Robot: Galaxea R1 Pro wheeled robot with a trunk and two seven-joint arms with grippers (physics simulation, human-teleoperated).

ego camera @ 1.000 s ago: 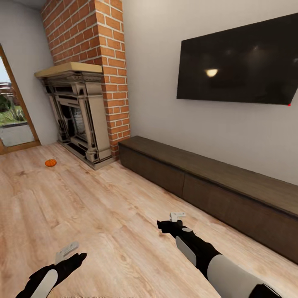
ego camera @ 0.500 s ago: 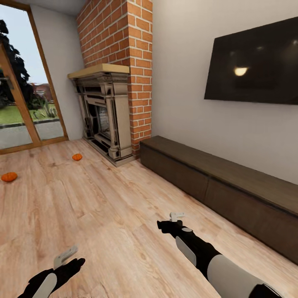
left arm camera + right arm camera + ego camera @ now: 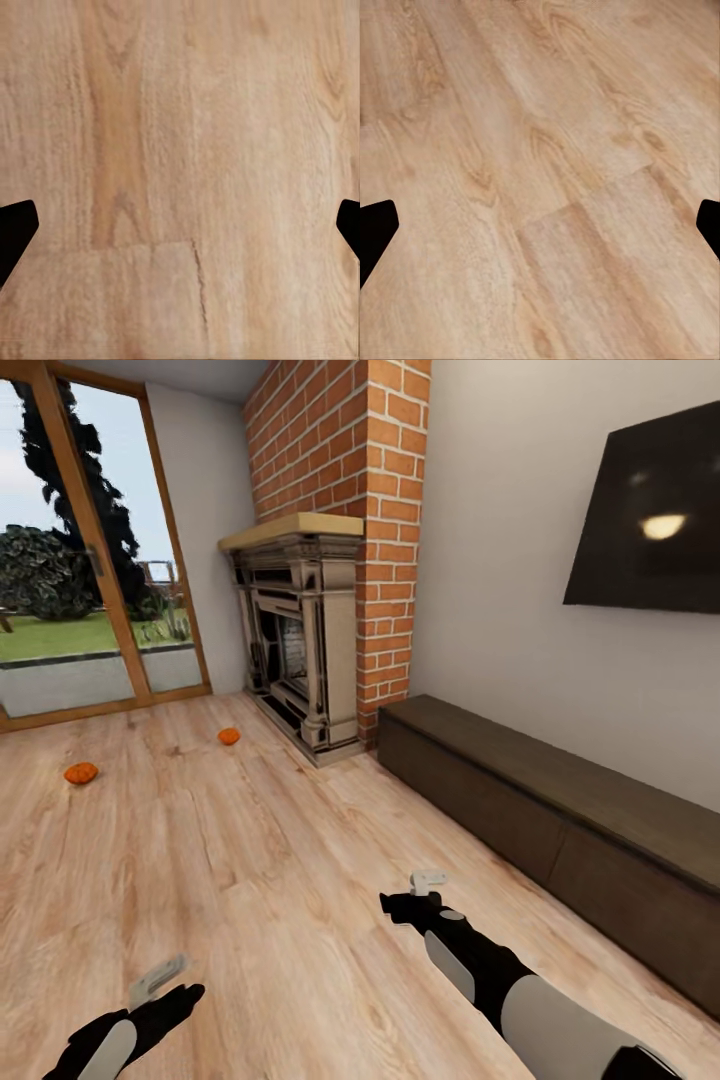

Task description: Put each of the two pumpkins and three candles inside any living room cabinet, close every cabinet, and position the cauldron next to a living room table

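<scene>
Two small orange pumpkins lie on the wood floor in the head view: one (image 3: 229,736) near the fireplace, the other (image 3: 81,773) further left by the glass door. The long dark brown cabinet (image 3: 520,810) runs along the right wall, all fronts shut. My left gripper (image 3: 155,980) hangs low at the bottom left and my right gripper (image 3: 430,880) is at bottom centre; both are far from the pumpkins. In each wrist view the black fingertips (image 3: 15,232) (image 3: 375,232) stand wide apart over bare floor, holding nothing. Candles and cauldron are out of view.
A brick chimney with an ornate fireplace (image 3: 295,645) stands at the back. A glass door (image 3: 70,560) fills the far left wall. A dark TV (image 3: 650,530) hangs above the cabinet. Open wood floor (image 3: 250,880) lies between me and the pumpkins.
The whole view has swung left: the fireplace and cabinet shifted right and more of the glass door and a second pumpkin came into sight. The arms keep their pose in the picture.
</scene>
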